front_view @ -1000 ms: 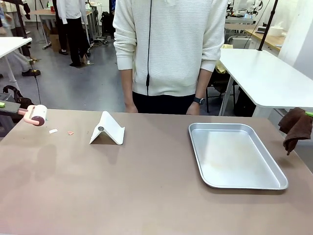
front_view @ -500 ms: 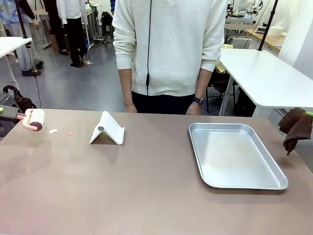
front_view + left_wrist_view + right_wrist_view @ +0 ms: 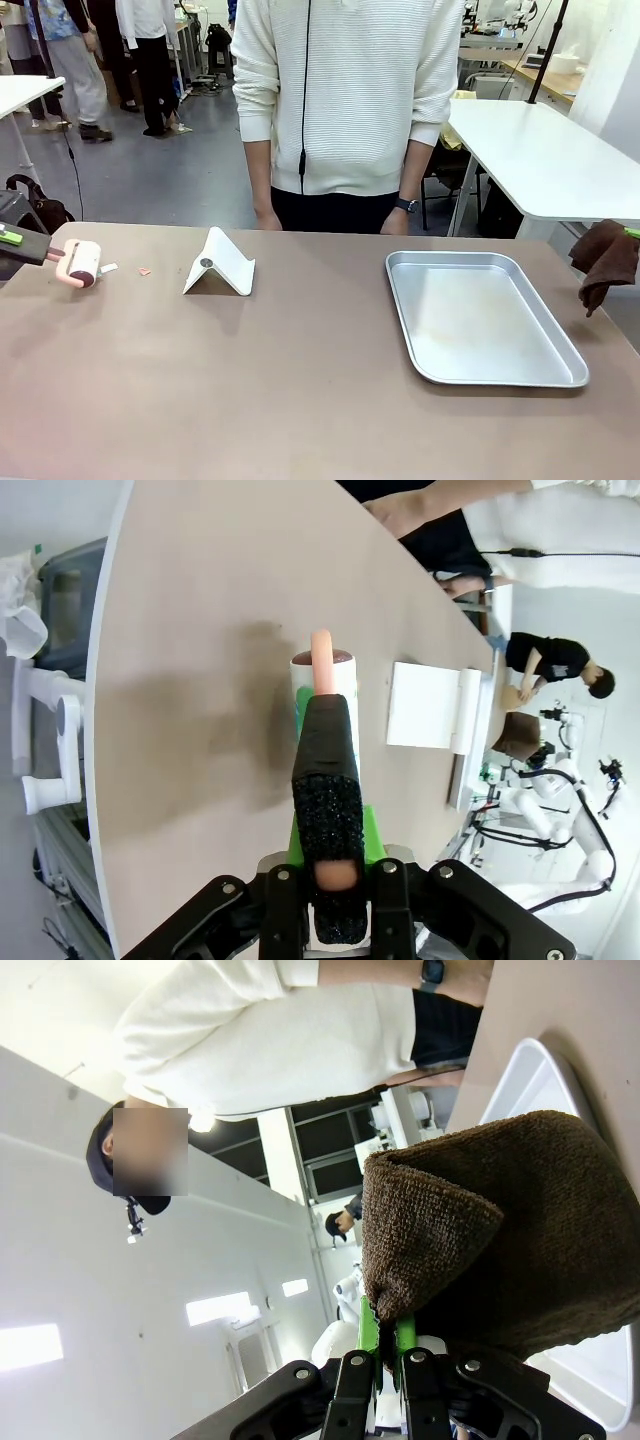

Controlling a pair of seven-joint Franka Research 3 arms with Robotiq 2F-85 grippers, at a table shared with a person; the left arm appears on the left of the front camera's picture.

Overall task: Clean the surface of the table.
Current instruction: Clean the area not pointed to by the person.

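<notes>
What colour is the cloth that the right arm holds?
Dark brown; the cloth shows best in the right wrist view.

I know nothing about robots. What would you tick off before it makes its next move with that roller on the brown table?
1. Grip of the left pincer on the lint roller: shut on its black-covered handle, ok.
2. Grip of the right pincer on the brown cloth: shut, ok.
3. Paper scraps lie on the table right beside the roller: ok.
4. Roller touching the table: cannot tell.
5. The person's hands hang at the far edge, away from the roller: ok.
6. White stand and metal tray sit apart from the scraps: ok.
</notes>
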